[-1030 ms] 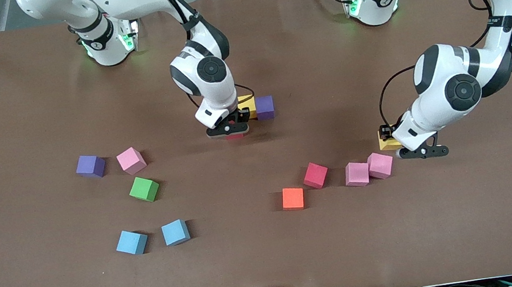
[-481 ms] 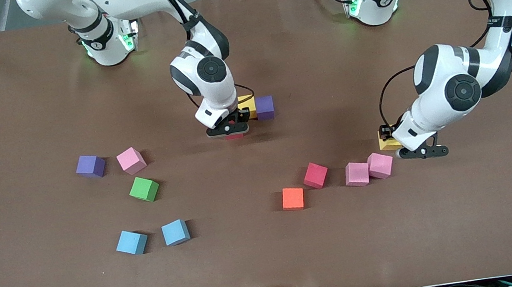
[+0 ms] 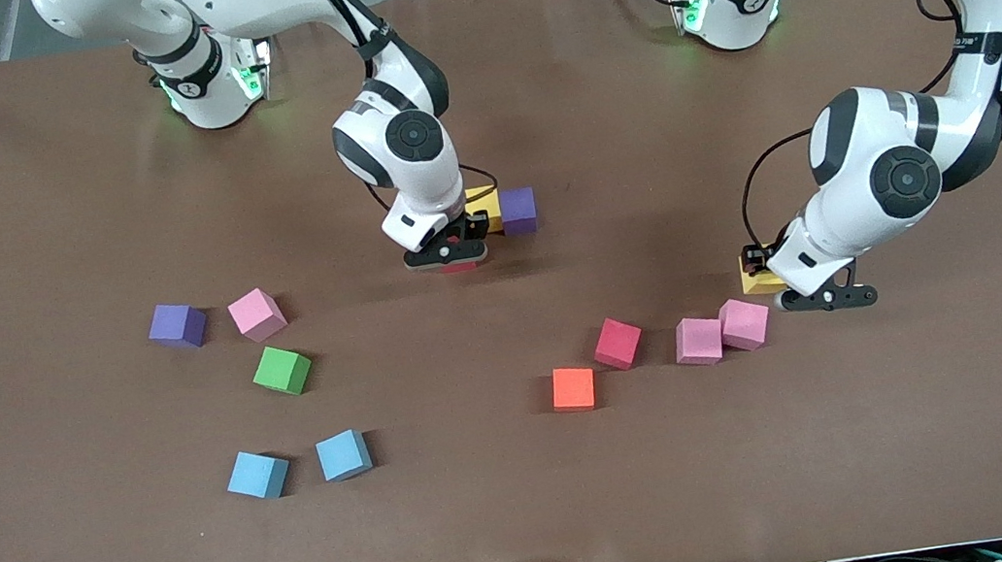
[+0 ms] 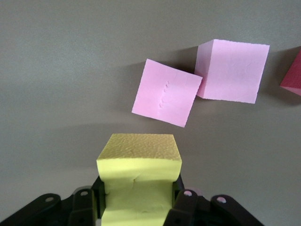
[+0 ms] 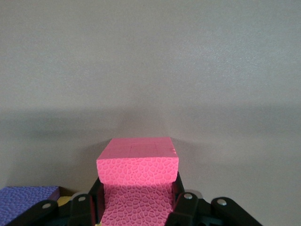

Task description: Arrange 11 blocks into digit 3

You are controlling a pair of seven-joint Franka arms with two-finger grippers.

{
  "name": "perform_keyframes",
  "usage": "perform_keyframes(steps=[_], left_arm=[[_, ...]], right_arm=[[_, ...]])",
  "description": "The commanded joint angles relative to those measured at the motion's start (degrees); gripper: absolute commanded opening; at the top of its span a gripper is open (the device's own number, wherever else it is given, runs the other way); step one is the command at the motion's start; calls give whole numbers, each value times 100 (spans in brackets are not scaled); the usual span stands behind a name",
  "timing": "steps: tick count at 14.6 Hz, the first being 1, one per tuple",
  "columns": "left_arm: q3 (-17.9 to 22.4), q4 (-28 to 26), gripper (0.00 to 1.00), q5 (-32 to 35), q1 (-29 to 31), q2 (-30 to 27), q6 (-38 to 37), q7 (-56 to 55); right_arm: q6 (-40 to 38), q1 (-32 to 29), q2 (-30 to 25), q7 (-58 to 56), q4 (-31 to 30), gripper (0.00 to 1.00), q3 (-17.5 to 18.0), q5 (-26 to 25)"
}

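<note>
Brown table [image 3: 15, 241], each tool clamped: left tool [image 4: 138, 207] on yellow block [image 4: 139, 181], right tool [image 5: 137, 207] on red block [image 5: 137, 186]

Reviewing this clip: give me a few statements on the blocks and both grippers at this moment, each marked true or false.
1. The left gripper is shut on a yellow block. True.
2. The right gripper is open and holds nothing. False: it is shut on a reddish-pink block.
3. The two pink blocks near the left gripper touch each other. True.
4. The green block lies between the two light blue blocks. False: it lies farther from the front camera than both.
5. The orange block is stacked on the red block. False: both lie on the table, apart.
</note>
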Motion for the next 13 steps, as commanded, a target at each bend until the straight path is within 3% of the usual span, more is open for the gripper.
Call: perform_keyframes(steps=[1,3,4,5,13], left_arm=[[-16,73,34,-71,32,60,-61,134],[-16,73,34,-71,32,60,-61,134],[-16,73,34,-71,32,60,-61,134],[-7,100,34,-71,32,68,-61,134],[-16,117,34,-71,32,77,-61,125]], right_arm=[[7,34,-89,-42,-185,8,-26,-22],[7,34,-89,-41,-176,11,-26,-22],[-19,8,-98,-7,-142,28,-26,-13],[-97,-19,-98,-15,-132,99,-35,-13],[-467,-28,-107,-68,70,100,-44,-13]])
